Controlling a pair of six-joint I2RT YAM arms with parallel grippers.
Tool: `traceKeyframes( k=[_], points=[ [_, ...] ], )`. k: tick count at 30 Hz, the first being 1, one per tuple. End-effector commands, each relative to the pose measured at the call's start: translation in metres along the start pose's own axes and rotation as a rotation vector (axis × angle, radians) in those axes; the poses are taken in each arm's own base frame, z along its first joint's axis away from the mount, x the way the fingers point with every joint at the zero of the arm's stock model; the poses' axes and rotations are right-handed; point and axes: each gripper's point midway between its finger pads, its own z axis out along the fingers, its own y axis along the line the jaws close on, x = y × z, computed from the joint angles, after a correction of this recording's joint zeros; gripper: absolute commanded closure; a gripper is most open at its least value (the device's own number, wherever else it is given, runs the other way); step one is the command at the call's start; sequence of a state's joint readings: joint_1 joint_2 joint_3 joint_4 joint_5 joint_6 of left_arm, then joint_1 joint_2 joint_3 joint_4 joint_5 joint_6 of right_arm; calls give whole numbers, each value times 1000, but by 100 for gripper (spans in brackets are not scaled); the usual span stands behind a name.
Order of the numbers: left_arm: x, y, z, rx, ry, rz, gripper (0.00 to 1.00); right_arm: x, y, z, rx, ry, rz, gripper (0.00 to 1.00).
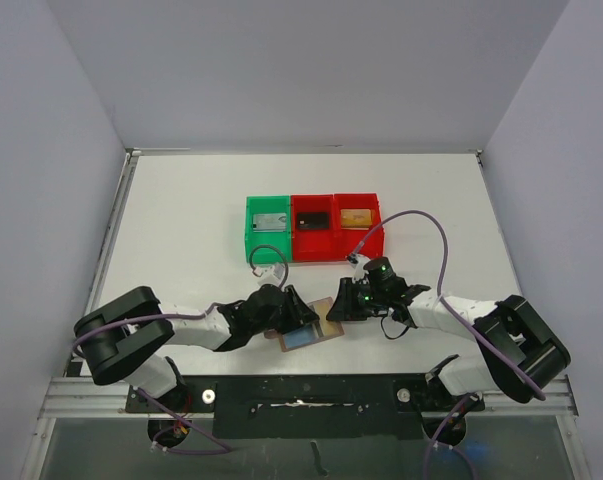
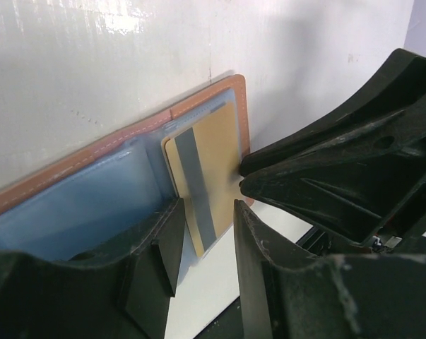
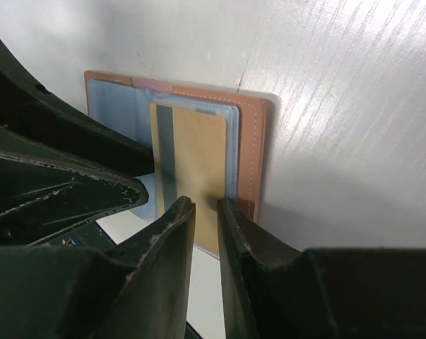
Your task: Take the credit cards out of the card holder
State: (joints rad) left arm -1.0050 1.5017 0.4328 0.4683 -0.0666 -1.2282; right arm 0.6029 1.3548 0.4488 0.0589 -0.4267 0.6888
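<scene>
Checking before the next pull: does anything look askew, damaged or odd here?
Only the gold card: it sticks partly out of its pocket in the open holder. Nothing looks bent, torn or spilled.

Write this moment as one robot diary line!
card holder: open | gold card: partly out of pocket | right gripper: over gold card | left gripper: at card holder, grip unclear
</scene>
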Motion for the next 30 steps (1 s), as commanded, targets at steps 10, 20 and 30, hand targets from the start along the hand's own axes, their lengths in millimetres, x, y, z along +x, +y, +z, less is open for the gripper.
traceKeyframes(
  k=[10, 20, 30],
  points=[
    [-4, -15, 2, 57, -46, -32, 75, 1, -4, 2, 10, 1, -8, 78],
    [-7, -13, -2, 74, -75, -53, 87, 5, -9, 5, 18, 22, -4, 78],
    [-11, 0, -7, 18, -110, -70, 91, 9, -13, 10, 24, 39, 7, 79]
  ],
)
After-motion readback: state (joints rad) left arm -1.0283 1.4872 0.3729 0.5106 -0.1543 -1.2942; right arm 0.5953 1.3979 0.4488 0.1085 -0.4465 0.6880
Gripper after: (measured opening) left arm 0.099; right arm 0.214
